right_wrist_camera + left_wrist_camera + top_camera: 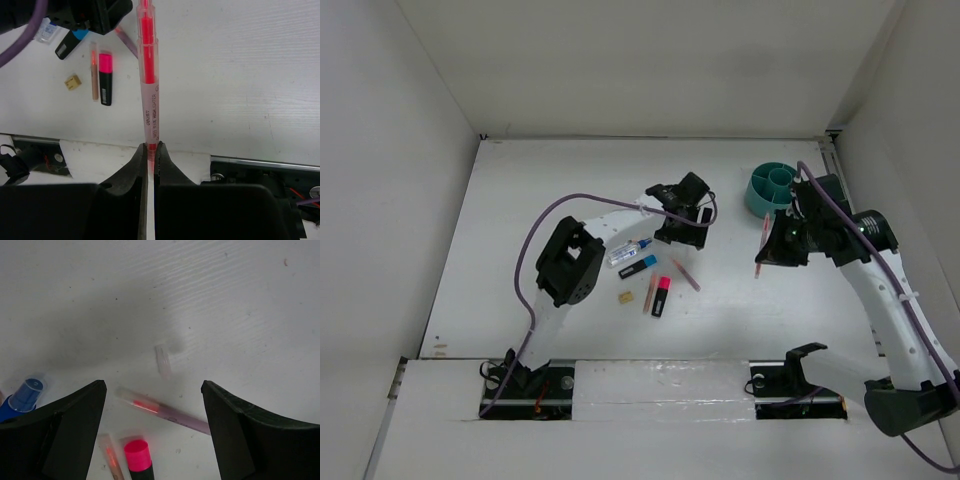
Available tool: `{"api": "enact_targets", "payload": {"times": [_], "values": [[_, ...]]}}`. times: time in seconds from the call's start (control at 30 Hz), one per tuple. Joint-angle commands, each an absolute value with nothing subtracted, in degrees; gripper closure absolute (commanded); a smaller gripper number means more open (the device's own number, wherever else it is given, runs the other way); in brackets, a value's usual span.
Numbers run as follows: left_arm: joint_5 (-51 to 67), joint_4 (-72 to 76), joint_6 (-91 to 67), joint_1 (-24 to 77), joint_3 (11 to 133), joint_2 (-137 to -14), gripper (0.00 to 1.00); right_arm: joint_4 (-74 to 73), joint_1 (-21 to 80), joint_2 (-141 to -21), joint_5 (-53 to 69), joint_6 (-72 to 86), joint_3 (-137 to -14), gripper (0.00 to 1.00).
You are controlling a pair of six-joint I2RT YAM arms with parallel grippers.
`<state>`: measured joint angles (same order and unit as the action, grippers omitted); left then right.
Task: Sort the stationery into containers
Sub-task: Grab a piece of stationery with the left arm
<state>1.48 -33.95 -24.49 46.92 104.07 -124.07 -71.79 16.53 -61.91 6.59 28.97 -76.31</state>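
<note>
My right gripper (772,250) (151,146) is shut on a thin pink pen (763,245) (149,75) and holds it off the table, just in front of the round teal cup (772,188). My left gripper (680,228) (152,390) is open and empty above another pink pen (685,273) (165,410). On the table lie a pink-capped highlighter (661,296) (137,455), a third pen (650,292), a blue-capped highlighter (637,266), a clear blue-capped tube (628,250) (27,392) and a tan block (626,297) (73,82). No white eraser shows.
A small clear piece (163,360) lies on the table beyond the left fingers. White walls close the table at the left, back and right. The left arm's purple cable (535,240) arcs over the left side.
</note>
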Motion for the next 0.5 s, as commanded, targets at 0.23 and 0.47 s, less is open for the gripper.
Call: {"api": "enact_targets", "payload": {"times": [0.23, 0.47], "values": [[-3.1, -35.6, -27.6, 48.0, 107.3, -127.0, 0.33, -67.7, 18.5, -64.6, 7.9, 28.3, -77.8, 1.00], [-5.6, -38.7, -28.7, 48.0, 111.0, -130.7, 0.45, -67.1, 19.6, -67.0, 7.9, 27.3, -78.8, 1.00]]}}
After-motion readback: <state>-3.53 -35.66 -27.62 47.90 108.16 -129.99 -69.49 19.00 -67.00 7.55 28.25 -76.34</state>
